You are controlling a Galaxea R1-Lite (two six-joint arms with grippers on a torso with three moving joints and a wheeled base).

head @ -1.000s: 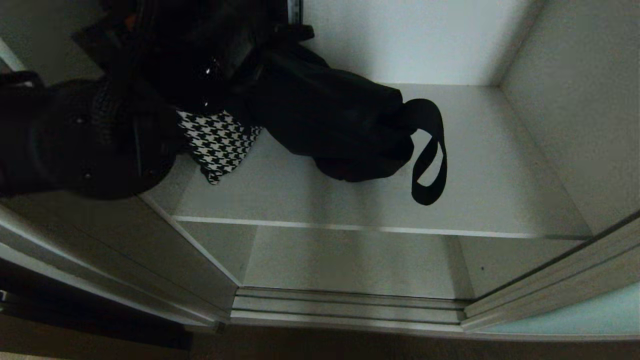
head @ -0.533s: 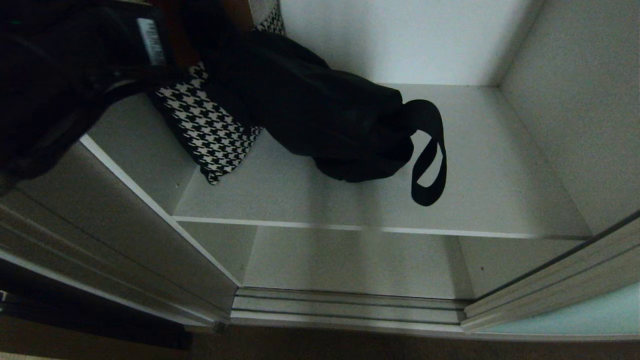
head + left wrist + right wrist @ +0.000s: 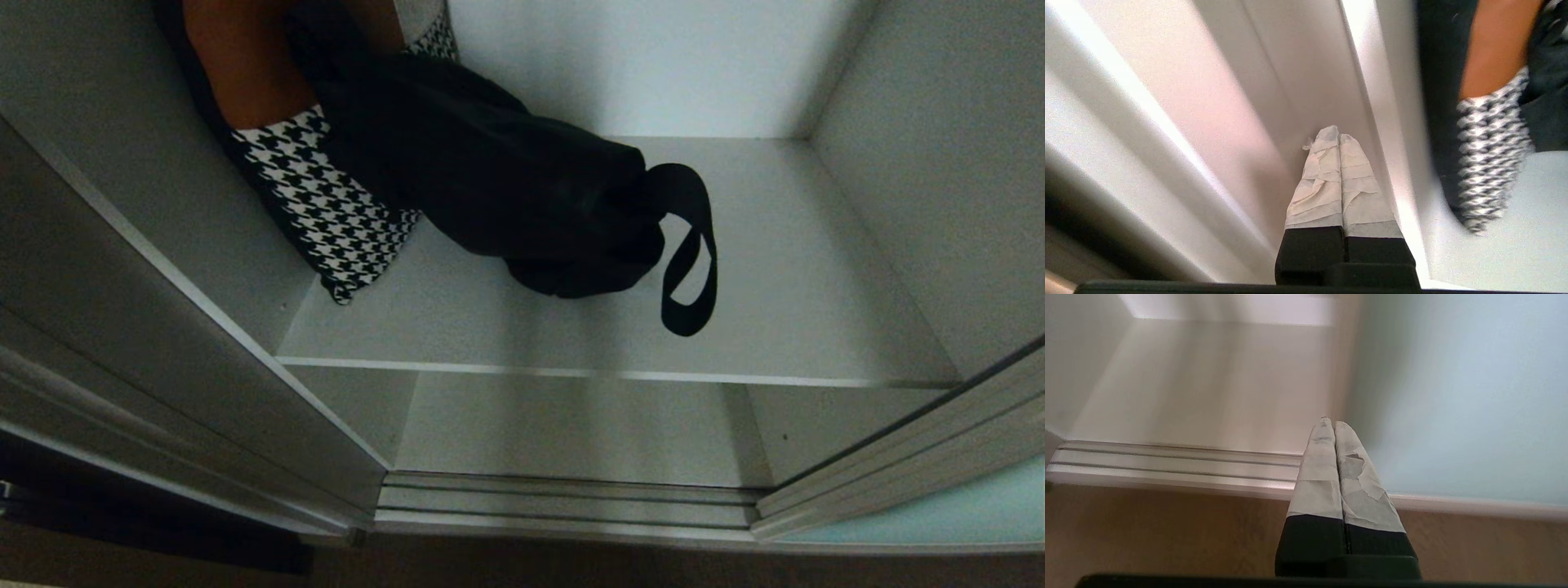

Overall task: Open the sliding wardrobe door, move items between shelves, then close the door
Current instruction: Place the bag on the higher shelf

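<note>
A large black fabric bag (image 3: 506,196) with a strap loop (image 3: 690,278) lies on the grey shelf (image 3: 775,327). Against its left side leans a houndstooth piece (image 3: 326,220) with an orange-brown top (image 3: 237,65). The frosted teal sliding wardrobe door (image 3: 939,514) stands pushed aside at the lower right. My left gripper (image 3: 1334,136) is shut and empty, outside the wardrobe's left side panel (image 3: 1310,73), with the houndstooth piece (image 3: 1490,151) off to its side. My right gripper (image 3: 1330,425) is shut and empty, low by the door (image 3: 1461,396) and floor track.
A lower shelf (image 3: 571,425) shows beneath the upper one. The silver floor track (image 3: 563,502) runs along the wardrobe's front edge. The wardrobe's right wall (image 3: 939,163) bounds the shelf. A wooden floor (image 3: 1167,531) lies in front.
My left arm, which covered the upper left of the head view, has drawn back out of it. The houndstooth piece and its orange-brown top now show more. The bag lies as before.
</note>
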